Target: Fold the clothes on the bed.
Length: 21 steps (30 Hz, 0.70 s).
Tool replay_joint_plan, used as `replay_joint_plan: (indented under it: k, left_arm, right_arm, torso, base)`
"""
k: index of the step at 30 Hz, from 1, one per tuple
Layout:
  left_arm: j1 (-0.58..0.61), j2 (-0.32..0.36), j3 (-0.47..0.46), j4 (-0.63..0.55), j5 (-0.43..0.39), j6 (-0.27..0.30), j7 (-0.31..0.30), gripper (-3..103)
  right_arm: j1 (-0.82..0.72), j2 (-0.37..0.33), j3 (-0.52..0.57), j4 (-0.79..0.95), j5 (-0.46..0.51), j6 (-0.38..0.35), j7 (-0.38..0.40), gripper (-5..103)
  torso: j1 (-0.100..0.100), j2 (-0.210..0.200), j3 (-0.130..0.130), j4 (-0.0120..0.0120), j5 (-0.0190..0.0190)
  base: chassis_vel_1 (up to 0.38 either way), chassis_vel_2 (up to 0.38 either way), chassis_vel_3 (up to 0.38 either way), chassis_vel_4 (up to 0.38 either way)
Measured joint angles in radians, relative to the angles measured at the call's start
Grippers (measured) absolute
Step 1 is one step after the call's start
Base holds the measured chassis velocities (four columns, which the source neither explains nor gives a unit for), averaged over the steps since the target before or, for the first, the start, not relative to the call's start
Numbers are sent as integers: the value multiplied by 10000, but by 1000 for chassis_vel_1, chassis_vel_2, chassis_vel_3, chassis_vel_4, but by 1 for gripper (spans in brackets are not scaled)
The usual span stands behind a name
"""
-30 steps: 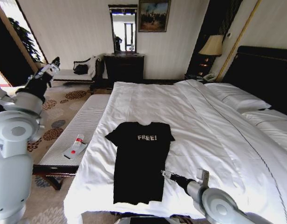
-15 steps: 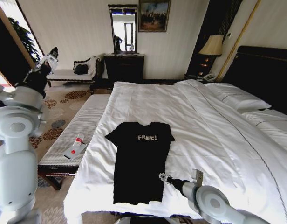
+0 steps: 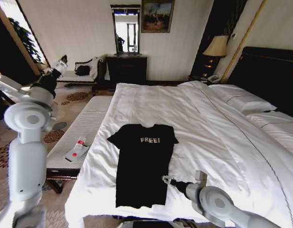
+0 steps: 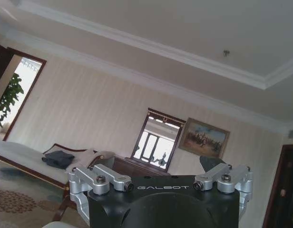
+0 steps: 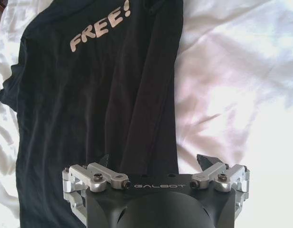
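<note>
The black T-shirt (image 3: 141,164) with white "FREE!" lettering lies flat, chest up, near the foot of the white bed (image 3: 208,123). My right gripper (image 3: 164,179) hovers low at the shirt's right edge near the hem. In the right wrist view this gripper (image 5: 153,161) is open, one fingertip (image 5: 104,160) over the black shirt (image 5: 89,95) and the other over the white sheet (image 5: 232,85). My left arm is raised off the bed at the left, its gripper (image 3: 61,61) pointing toward the far wall. In the left wrist view that gripper (image 4: 156,166) is open and empty.
A narrow white striped bench (image 3: 89,123) runs along the bed's left side, carrying a small red-and-white item (image 3: 78,146). White pillows (image 3: 241,99) and a dark headboard (image 3: 275,76) are at the right. A dark dresser (image 3: 126,69) stands at the far wall.
The left arm has swung inward and its gripper has dropped a little from its higher pose. The right gripper has edged slightly toward the shirt's hem edge. The shirt has not moved.
</note>
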Motion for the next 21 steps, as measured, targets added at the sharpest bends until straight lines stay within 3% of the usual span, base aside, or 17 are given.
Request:
replay_joint_plan:
  k: [5,11,18,21]
  left_arm:
    - [190,858,506,944,776,-580,620,100]
    - [38,1747,743,1573,880,-751,841,100]
    - [544,2200,993,2045,914,-845,1045,100]
    - [791,2091,1502,2069,639,-906,1112,100]
  right_arm:
    - [-117,319,29,240,-58,-148,140,100]
    - [-432,1016,121,527,9,-524,658,100]
    - [-507,2001,-124,624,-104,-732,939,100]
    - [-426,2736,-553,651,-194,-909,1099,100]
  torso:
    - [-2,1,-3,2,0]
    - [-2,1,-3,-4,6]
    - [-3,2,-3,6,1]
    - [-3,1,-3,-5,-1]
  base:
    - [0,0,0,0]
    - [0,0,0,0]
    - [0,0,0,0]
    - [0,0,0,0]
